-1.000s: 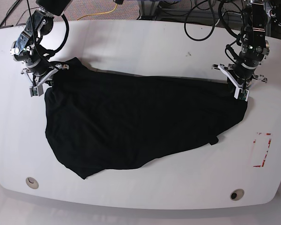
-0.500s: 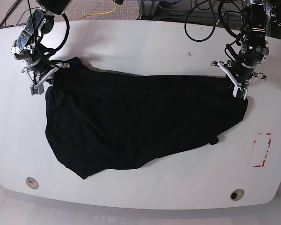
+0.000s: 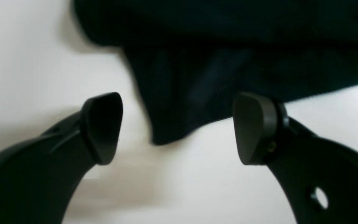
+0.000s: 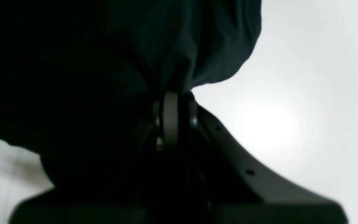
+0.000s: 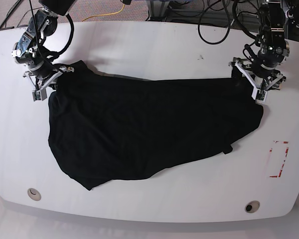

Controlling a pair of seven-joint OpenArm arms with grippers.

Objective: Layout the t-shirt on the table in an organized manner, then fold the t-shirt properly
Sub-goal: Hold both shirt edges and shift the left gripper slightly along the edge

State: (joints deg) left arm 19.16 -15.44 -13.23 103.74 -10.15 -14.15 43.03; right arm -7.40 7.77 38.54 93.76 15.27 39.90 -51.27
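The black t-shirt (image 5: 149, 129) lies spread across the white table (image 5: 149, 47), crumpled and slanted, with its widest part toward the left. My left gripper (image 5: 260, 94) stands open over the shirt's far right corner. In the left wrist view a tip of the t-shirt (image 3: 179, 93) lies on the table between the spread fingers (image 3: 103, 127), untouched by either. My right gripper (image 5: 40, 91) is at the shirt's far left corner. In the right wrist view the right gripper (image 4: 174, 99) is shut on a bunched fold of the t-shirt (image 4: 182, 46).
A red dashed rectangle mark (image 5: 279, 159) sits at the table's right side. Two round grommets (image 5: 34, 193) (image 5: 251, 205) lie near the front edge. Black cables (image 5: 214, 25) loop over the back edge behind the left arm.
My left gripper has opened and let go of the shirt's right corner, pulling back slightly. The right gripper keeps its grip and has barely moved.
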